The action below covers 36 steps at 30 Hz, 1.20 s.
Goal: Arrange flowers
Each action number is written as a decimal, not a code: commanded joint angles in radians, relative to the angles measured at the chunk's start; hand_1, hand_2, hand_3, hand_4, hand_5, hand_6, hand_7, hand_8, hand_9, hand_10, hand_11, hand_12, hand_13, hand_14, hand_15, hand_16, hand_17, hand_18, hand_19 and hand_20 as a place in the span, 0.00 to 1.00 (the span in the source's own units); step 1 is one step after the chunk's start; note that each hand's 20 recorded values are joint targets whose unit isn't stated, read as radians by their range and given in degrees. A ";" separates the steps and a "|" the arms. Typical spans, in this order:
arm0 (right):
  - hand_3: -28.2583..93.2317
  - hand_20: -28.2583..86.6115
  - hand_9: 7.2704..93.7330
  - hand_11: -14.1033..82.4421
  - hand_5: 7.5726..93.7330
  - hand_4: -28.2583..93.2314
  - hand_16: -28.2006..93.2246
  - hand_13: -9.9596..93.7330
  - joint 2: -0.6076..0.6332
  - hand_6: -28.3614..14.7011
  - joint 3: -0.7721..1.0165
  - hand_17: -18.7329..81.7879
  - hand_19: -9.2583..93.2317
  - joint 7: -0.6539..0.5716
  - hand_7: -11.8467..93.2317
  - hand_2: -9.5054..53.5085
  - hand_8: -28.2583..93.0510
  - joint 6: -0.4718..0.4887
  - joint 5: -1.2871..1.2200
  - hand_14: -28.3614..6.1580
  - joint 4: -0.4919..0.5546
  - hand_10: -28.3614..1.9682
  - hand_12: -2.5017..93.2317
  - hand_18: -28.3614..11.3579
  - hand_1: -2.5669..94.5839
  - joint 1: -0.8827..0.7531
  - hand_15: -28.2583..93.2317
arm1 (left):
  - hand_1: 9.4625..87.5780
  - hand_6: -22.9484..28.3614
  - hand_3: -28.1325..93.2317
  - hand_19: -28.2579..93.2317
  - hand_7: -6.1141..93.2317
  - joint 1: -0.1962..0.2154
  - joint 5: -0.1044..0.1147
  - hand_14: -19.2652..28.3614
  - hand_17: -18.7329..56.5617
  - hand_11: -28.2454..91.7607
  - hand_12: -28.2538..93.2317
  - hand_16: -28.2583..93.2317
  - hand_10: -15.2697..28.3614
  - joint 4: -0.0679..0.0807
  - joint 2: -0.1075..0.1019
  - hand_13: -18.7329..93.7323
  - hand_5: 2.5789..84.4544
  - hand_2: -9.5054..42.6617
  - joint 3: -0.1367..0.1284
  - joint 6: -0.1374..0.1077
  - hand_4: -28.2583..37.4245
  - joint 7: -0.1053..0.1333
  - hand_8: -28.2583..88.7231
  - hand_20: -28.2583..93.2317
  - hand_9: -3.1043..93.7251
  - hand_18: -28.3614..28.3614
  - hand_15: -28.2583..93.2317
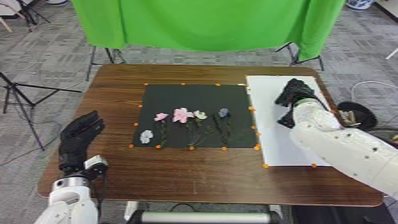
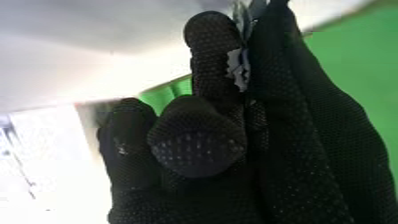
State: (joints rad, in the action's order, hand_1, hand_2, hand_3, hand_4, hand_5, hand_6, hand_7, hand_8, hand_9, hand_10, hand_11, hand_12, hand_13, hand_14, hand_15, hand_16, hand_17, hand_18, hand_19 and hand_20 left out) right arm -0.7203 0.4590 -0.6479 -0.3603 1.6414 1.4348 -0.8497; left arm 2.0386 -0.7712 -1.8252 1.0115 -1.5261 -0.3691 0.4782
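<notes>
Right hand: the right hand is held over the white board; in the right wrist view, a grey-blue petal-like piece is gripped between the fingers of the right hand.
Left hand: the left hand is held over the left side of the table, well apart from the flowers, with its fingers relaxed.
Flowers on the mat: a white flower is seen at the near left corner; farther in, a small pink flower, a larger pink flower, a cream flower and a blue flower are set in a row, between the two hands.
Mat and board: the dark mat is laid just beside the white board, and orange markers are placed along their edges.
Table: brown wood is seen around both.
Room: a green cloth is hung beyond the table; a black stand is set up on the grey floor at the left.
</notes>
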 commanded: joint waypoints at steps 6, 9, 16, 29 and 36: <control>0.71 0.68 0.97 0.29 0.81 0.08 0.50 0.97 0.095 0.62 0.225 0.82 1.00 0.078 0.35 0.00 0.29 0.104 -0.258 0.75 0.339 0.58 0.41 0.40 0.69 -0.208 0.73 | 0.65 0.45 0.78 0.38 0.36 0.014 -0.002 0.65 0.57 0.46 0.32 0.22 0.60 -0.005 0.004 0.52 0.58 0.11 -0.007 0.006 0.29 -0.004 0.15 0.53 0.44 0.69 0.42; 0.71 0.68 0.97 0.30 0.81 0.08 0.50 0.97 0.085 0.62 0.218 0.82 1.00 0.091 0.35 0.00 0.29 0.115 -0.228 0.75 0.373 0.57 0.41 0.40 0.69 -0.240 0.72 | 0.65 0.45 0.78 0.38 0.36 0.015 -0.003 0.65 0.56 0.46 0.32 0.22 0.60 -0.004 0.006 0.52 0.58 0.11 -0.009 0.007 0.29 -0.005 0.15 0.52 0.45 0.69 0.42; 0.71 0.68 0.97 0.30 0.80 0.09 0.50 0.97 0.064 0.62 0.158 0.82 1.00 0.119 0.36 0.00 0.29 0.105 -0.172 0.75 0.390 0.55 0.40 0.40 0.69 -0.248 0.72 | 0.64 0.45 0.78 0.38 0.36 0.007 -0.008 0.65 0.55 0.46 0.32 0.22 0.59 -0.001 0.008 0.52 0.58 0.10 -0.008 0.014 0.29 -0.013 0.15 0.52 0.45 0.69 0.42; 0.71 0.68 0.96 0.29 0.79 0.09 0.50 0.96 0.036 0.63 0.137 0.81 1.00 0.143 0.37 0.00 0.29 0.116 -0.212 0.74 0.386 0.53 0.39 0.40 0.67 -0.240 0.72 | 0.61 0.45 0.80 0.39 0.36 0.010 -0.009 0.65 0.53 0.46 0.32 0.22 0.59 -0.003 0.009 0.52 0.58 0.07 -0.010 0.020 0.29 -0.022 0.13 0.49 0.45 0.69 0.42; 0.69 0.67 0.89 0.31 0.74 0.10 0.50 0.94 0.043 0.63 0.155 0.79 1.00 0.142 0.35 0.00 0.28 0.175 -0.223 0.72 0.389 0.49 0.35 0.37 0.63 -0.250 0.72 | 0.59 0.44 0.81 0.38 0.36 0.014 -0.011 0.66 0.48 0.46 0.32 0.22 0.59 -0.006 0.008 0.51 0.58 0.06 -0.012 0.022 0.29 -0.028 0.13 0.47 0.45 0.70 0.43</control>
State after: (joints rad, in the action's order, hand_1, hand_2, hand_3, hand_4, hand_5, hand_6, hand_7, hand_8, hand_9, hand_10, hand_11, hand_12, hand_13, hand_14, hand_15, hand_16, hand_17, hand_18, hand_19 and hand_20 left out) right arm -0.6815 0.5969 -0.5152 -0.2291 1.4226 1.8207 -1.0943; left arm 2.0421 -0.7770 -1.8260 1.0128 -1.5330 -0.3594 0.4619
